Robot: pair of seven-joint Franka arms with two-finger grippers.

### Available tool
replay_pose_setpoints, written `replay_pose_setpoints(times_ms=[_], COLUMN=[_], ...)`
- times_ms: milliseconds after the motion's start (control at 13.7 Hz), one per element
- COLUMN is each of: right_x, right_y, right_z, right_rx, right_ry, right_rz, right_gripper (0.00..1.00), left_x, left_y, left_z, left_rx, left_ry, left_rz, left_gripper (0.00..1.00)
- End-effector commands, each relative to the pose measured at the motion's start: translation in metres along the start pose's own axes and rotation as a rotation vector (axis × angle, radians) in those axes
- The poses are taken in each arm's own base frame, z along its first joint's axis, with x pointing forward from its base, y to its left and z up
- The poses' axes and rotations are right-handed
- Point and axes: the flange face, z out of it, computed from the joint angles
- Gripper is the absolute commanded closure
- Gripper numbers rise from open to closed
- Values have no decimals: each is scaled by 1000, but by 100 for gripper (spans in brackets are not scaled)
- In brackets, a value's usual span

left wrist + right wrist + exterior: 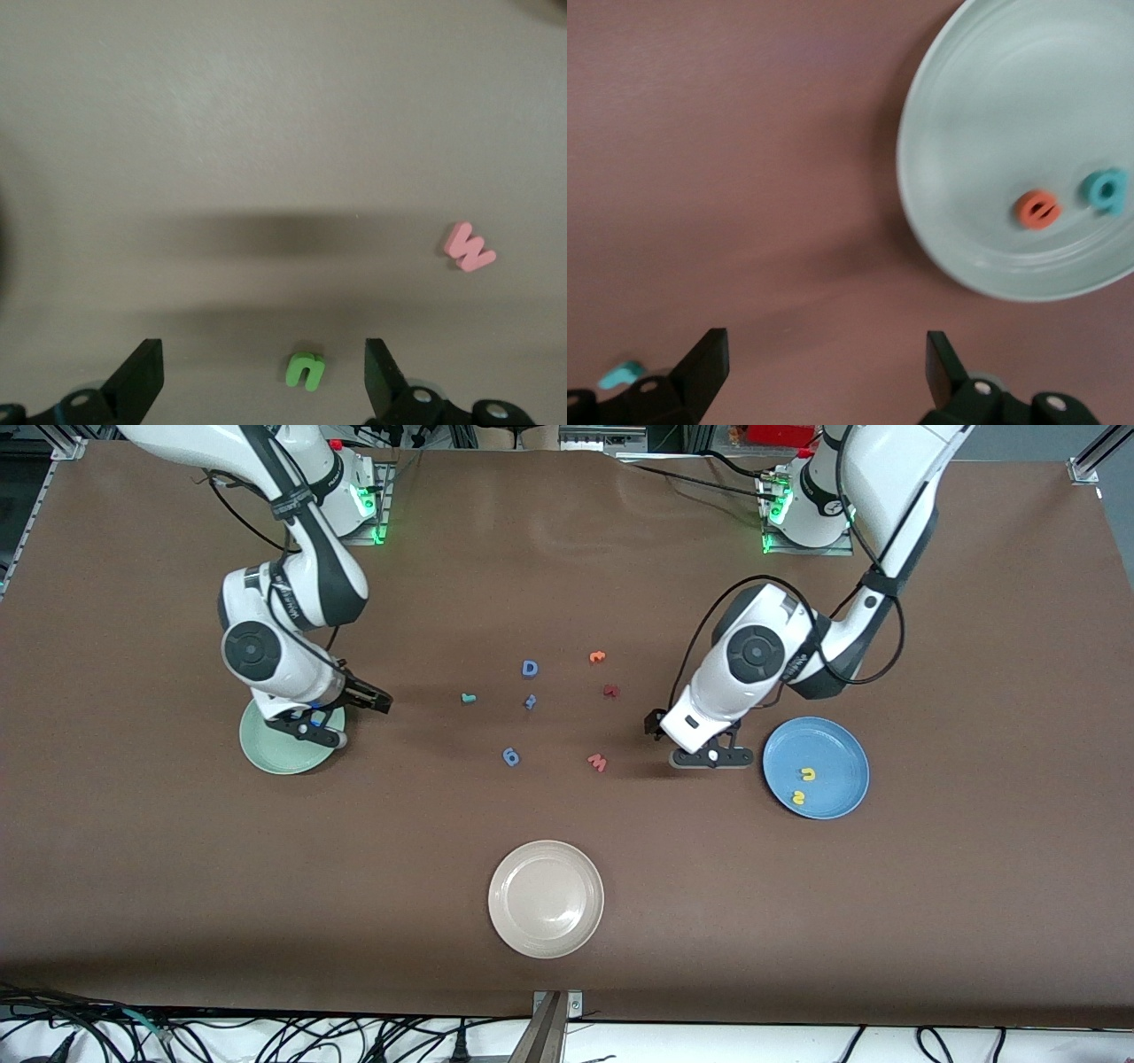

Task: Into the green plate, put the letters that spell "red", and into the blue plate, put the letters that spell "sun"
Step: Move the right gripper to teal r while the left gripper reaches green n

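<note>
My left gripper [261,376] stands open low over the table beside the blue plate [837,746], with the green "n" [306,370] lying on the table below its fingers. The yellow "u" [807,774] and yellow "s" [798,798] lie in that plate. My right gripper [827,372] is open and empty over the rim of the green plate [992,106], which holds the orange "e" [1036,210] and the teal "d" [1105,190]. The teal "r" [469,698] lies on the table between the two arms. The left gripper [711,757] hides the "n" in the front view.
A pink "w" [597,762] lies close to the left gripper. A blue "D" [530,668], an orange letter [597,657], a dark red letter [610,690] and two small blue letters [510,756] are scattered mid-table. A cream plate [546,898] sits nearest the front camera.
</note>
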Motion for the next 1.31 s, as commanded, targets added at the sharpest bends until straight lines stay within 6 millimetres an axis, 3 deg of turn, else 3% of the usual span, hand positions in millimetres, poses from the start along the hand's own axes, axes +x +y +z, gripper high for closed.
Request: replay_pose_setpoints(times_ms=[0, 438, 584, 804, 1242], right_x=[-11, -43, -45, -57, -67], right_y=[-32, -90, -102, -127, -135], right_z=[14, 58, 66, 69, 83], right_rx=[43, 126, 145, 151, 134], right_ry=[-1, 15, 17, 14, 0], right_rz=[92, 263, 285, 284, 264], right_gripper=[2, 2, 2, 2, 8], left_x=[-5, -32, -45, -47, -53], left_y=[3, 12, 26, 28, 31], left_z=[6, 39, 50, 57, 71], left_rx=[20, 54, 57, 56, 62], left_ry=[42, 93, 79, 69, 46], left_rz=[32, 18, 23, 8, -2], left_gripper=[0, 0, 0, 0, 1])
